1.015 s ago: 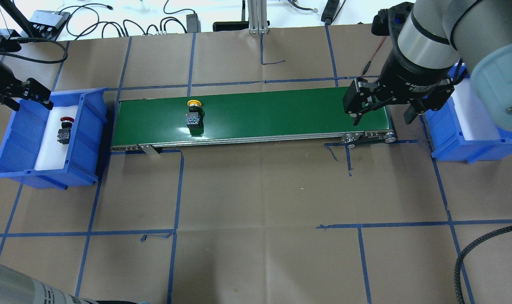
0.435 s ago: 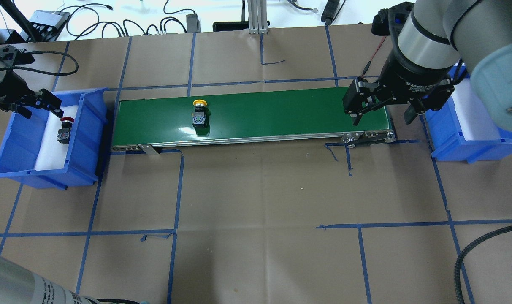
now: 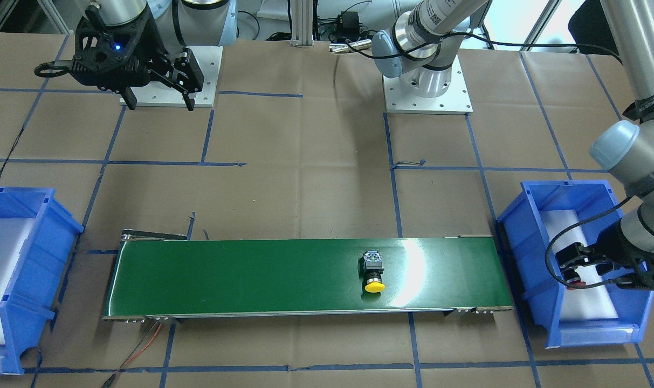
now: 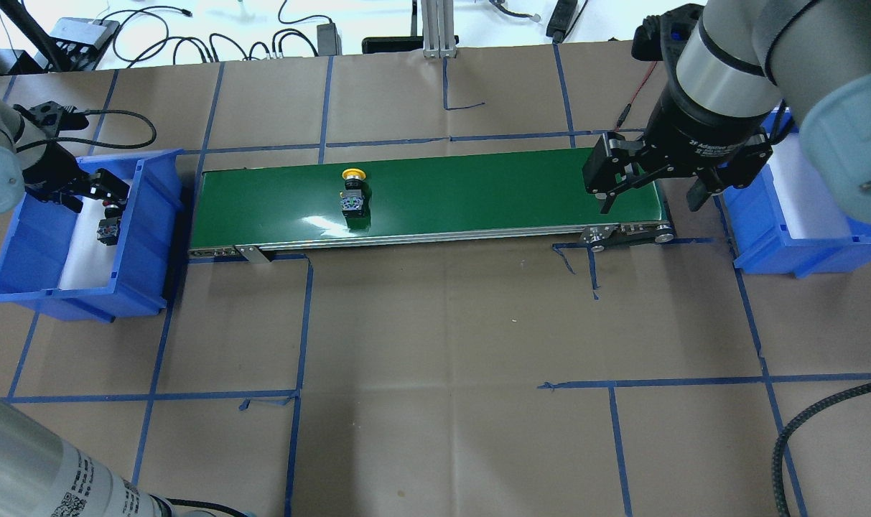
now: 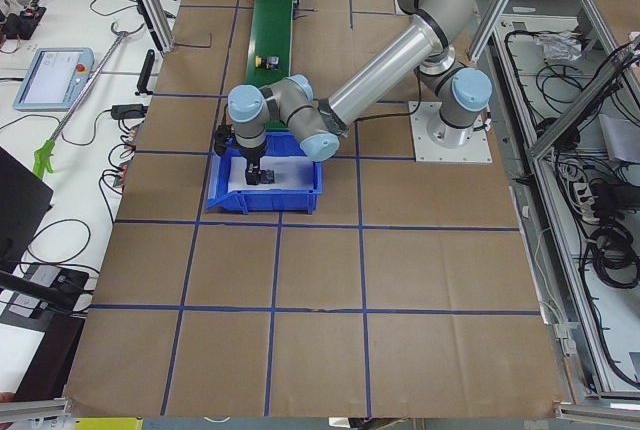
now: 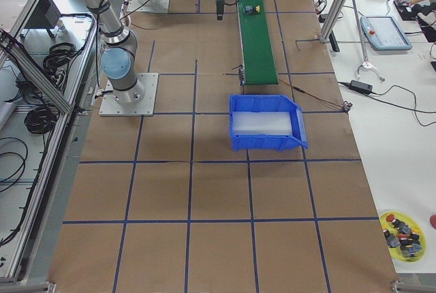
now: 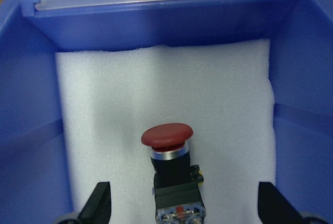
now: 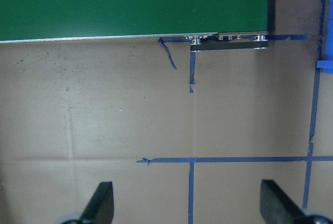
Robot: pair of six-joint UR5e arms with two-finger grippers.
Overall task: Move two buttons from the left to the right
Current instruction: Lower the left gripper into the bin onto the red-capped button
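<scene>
Standing by the bench here. The left tool (image 7: 184,206) is down inside the blue bin (image 4: 155,208) at the left edge of the overhead view, fingers spread wide with nothing gripped. The red button (image 7: 171,174) lies on its side on the white foam (image 7: 223,104) right between them. In the left wrist view one finger sits at the lower left, the other at the lower right, and the button is pretty much centred, maybe a hair to the left. I can't see either finger touching it.

Its long axis runs up and down that frame: the red cap points to the top, toward the bin's far wall, and the blocky body trails off the bottom edge. So the fingers would close across the body, not along it, which looks like the right line-up to me. I'd guess it only needs a bit more drop before squeezing.

The yellow button (image 4: 352,194) is out on the green belt (image 4: 478,194), left of the middle in the overhead view. It also lies on its side, across the belt, cap toward the top of the frame.

The right tool (image 4: 650,201) hangs over bare table beside the belt, fingers apart and empty, well away from the yellow button. The other blue bin (image 4: 765,244) sits just right of it.
</scene>
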